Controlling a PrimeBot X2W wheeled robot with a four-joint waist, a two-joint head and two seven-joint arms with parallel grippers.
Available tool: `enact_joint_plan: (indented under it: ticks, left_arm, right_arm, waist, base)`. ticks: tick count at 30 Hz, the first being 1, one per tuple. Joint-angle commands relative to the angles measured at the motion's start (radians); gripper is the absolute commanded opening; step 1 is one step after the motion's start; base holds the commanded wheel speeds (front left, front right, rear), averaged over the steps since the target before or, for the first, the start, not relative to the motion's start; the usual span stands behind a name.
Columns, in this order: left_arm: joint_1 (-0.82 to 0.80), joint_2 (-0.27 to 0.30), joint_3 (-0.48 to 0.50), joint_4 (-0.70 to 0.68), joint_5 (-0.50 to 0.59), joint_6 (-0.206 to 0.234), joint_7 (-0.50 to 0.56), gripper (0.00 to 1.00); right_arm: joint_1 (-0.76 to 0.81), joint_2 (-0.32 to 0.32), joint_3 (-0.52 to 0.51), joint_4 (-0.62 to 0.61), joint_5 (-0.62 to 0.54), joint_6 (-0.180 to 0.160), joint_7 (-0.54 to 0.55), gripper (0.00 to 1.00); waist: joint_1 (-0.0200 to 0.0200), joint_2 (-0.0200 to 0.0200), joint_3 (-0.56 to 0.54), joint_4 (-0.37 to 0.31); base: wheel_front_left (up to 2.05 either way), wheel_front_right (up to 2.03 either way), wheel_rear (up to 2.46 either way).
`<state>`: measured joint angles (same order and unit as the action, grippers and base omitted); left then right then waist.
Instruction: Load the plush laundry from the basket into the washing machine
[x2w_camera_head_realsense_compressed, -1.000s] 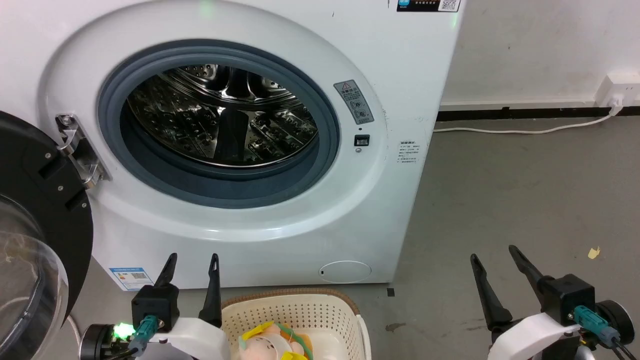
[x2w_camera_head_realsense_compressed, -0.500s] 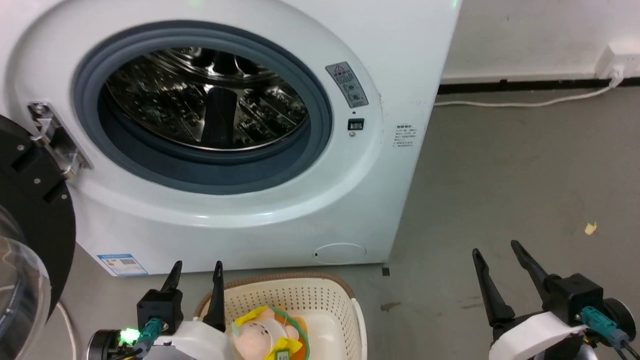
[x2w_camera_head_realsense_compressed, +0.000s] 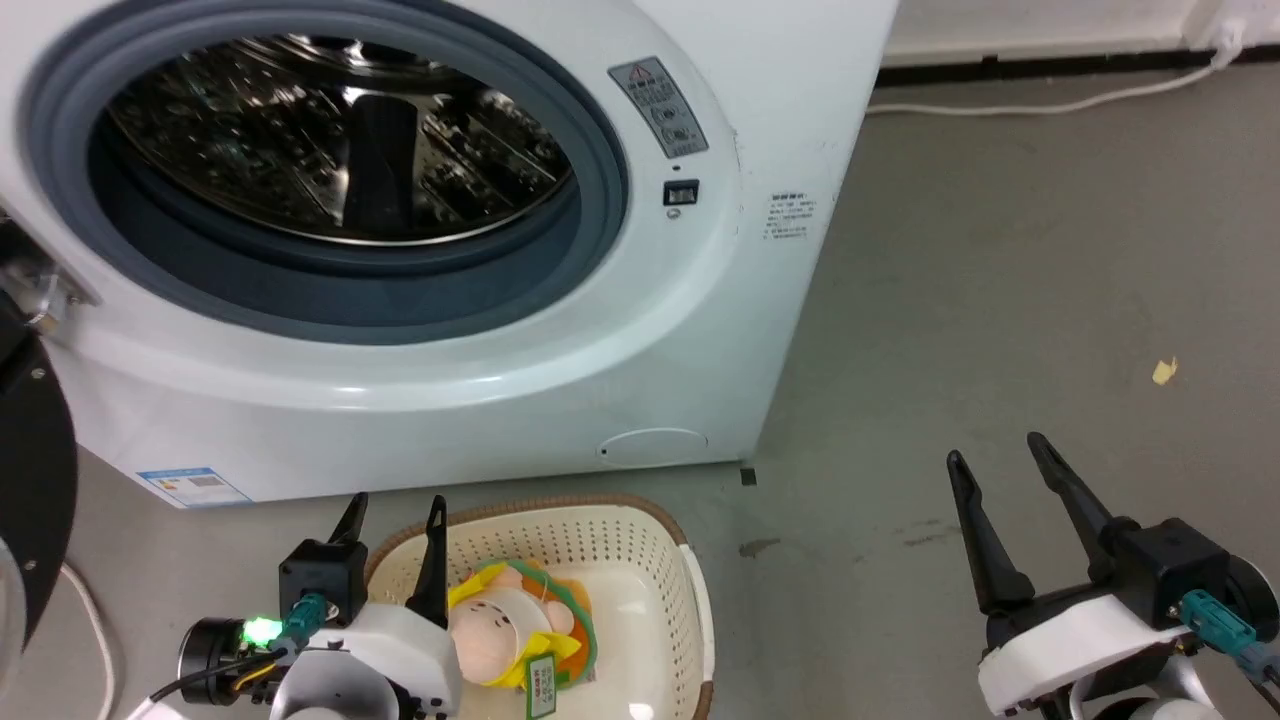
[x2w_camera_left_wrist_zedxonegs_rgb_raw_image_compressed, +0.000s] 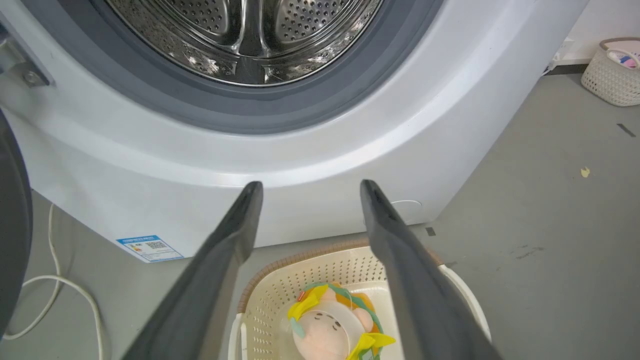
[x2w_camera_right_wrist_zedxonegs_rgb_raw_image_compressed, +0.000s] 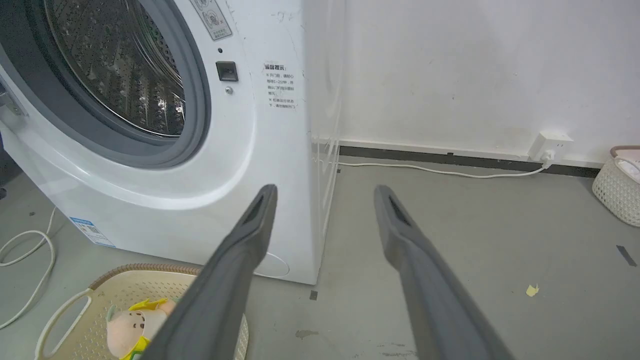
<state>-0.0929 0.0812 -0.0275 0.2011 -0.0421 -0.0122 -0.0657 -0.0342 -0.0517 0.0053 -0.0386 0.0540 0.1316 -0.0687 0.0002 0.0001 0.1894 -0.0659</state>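
Note:
The plush laundry (x2w_camera_head_realsense_compressed: 500, 625), a peach-pink toy with yellow and green trim and a green tag, lies in the cream basket (x2w_camera_head_realsense_compressed: 640, 560) on the floor before the washing machine (x2w_camera_head_realsense_compressed: 420, 390). The washer's steel drum (x2w_camera_head_realsense_compressed: 330, 130) stands exposed, its black-rimmed door (x2w_camera_head_realsense_compressed: 30, 490) swung out at the left. My left gripper (x2w_camera_head_realsense_compressed: 395, 505) is open, hovering above the basket's left rim with nothing between its fingers. In the left wrist view the toy (x2w_camera_left_wrist_zedxonegs_rgb_raw_image_compressed: 325, 330) sits low between the fingers (x2w_camera_left_wrist_zedxonegs_rgb_raw_image_compressed: 235, 235). My right gripper (x2w_camera_head_realsense_compressed: 995, 450) is open over bare floor, well right of the basket.
A white cable (x2w_camera_head_realsense_compressed: 1040, 100) runs along the grey floor to a wall socket (x2w_camera_right_wrist_zedxonegs_rgb_raw_image_compressed: 547, 145). A second cream basket (x2w_camera_right_wrist_zedxonegs_rgb_raw_image_compressed: 617, 187) stands at the far right wall. Another cord (x2w_camera_left_wrist_zedxonegs_rgb_raw_image_compressed: 55, 285) loops on the floor left of the washer. A yellow scrap (x2w_camera_head_realsense_compressed: 1162, 371) lies on the floor.
The head camera has tilted down, so the washer slides up the picture and more of the basket and toy shows. Both grippers stay open; the left has moved lower, the right is nearly still.

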Motion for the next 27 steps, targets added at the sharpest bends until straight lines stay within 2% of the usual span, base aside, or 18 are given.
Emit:
enact_joint_plan:
  ticks: [1, 11, 27]
  left_arm:
    - [-0.022, 0.008, -0.002, 0.02, -0.005, -0.005, -0.012, 1.0]
    - [-0.097, 0.041, -0.022, 0.187, -0.016, -0.022, -0.024, 1.0]
    - [-0.225, 0.101, -0.063, 0.42, -0.025, -0.038, 0.02, 1.0]
  right_arm:
    - [-0.021, 0.0, 0.0, -0.008, 0.003, 0.0, -0.009, 1.0]
    - [-0.046, 0.001, 0.02, -0.023, 0.015, 0.0, -0.03, 1.0]
    - [-0.087, 0.001, 0.036, -0.052, 0.037, 0.0, -0.063, 1.0]
  waist:
    - [-0.0002, -0.0001, 0.016, -0.008]
    - [-0.0002, -0.0001, 0.089, -0.038]
    - [-0.0002, -0.0001, 0.217, -0.084]
  base:
    - [0.0, 0.0, 0.0]
    - [0.0, 0.0, 0.0]
    - [0.0, 0.0, 0.0]
